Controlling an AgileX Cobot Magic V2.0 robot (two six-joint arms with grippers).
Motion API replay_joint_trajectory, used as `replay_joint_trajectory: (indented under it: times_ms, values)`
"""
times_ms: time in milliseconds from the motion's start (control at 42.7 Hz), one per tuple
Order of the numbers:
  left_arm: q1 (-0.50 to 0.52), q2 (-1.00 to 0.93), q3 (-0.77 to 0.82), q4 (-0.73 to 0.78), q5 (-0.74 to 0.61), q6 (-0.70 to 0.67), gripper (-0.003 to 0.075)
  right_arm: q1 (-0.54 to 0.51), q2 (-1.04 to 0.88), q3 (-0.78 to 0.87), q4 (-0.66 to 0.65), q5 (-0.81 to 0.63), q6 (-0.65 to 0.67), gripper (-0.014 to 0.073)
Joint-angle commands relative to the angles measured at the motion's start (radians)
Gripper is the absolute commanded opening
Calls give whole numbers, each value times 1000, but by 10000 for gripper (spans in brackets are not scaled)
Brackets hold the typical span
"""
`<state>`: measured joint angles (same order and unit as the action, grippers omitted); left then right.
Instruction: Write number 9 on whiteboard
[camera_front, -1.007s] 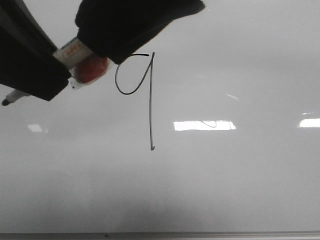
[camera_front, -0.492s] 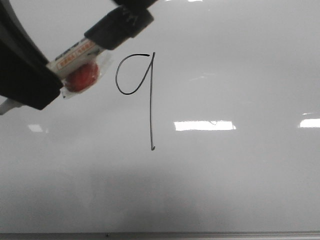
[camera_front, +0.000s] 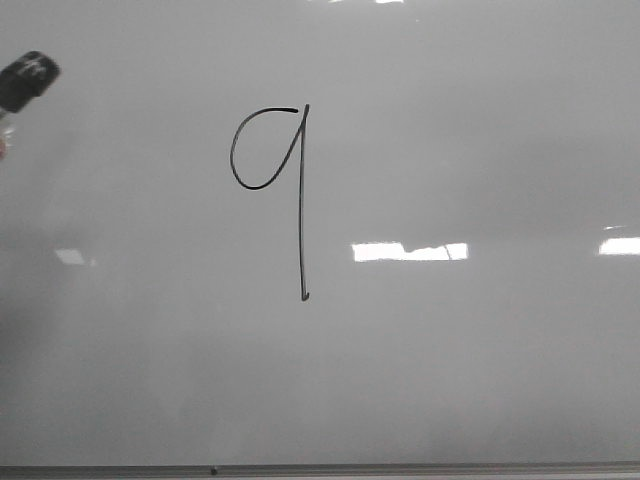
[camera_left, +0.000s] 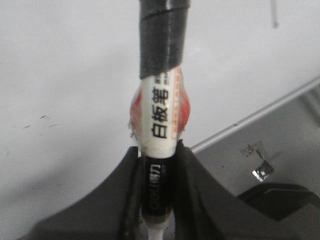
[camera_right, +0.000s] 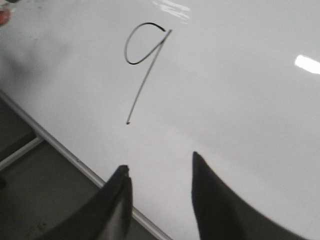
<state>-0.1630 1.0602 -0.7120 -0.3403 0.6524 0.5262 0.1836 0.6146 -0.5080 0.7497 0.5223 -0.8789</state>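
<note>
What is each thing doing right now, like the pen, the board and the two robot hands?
Thin black hand-drawn number 9: finished, loop and stem drawn.
Glossy pale grey whiteboard: flat, one figure on it.
White-and-black marker pen: clamped, off the figure.
Left gripper: shut on the pen.
Right gripper: open, empty.

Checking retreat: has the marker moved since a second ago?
Yes. The marker has pulled left, away from the number 9, now at the front view's left edge.

A black number 9 (camera_front: 270, 190) is drawn on the whiteboard (camera_front: 480, 380); it also shows from the right wrist. The white label of the marker (camera_left: 161, 120) has black Chinese signs "白板笔". Lower down, its black part has small pale letters, too blurry to read.
</note>
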Motion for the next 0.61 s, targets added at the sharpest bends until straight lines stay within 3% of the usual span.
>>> replay_joint_trajectory:
  times_ms: [0, 258, 585]
  values:
    - [85, -11, 12, -75, -129, -16, -3, -54, -77, 43, 34, -78, 22, 171]
    - [143, 30, 103, -183, -443, -16, -19, -65, -168, 112, 34, -125, 22, -76]
    - [143, 228, 101, -183, -727, -16, -19, -65, -168, 112, 35, -123, 22, -70]
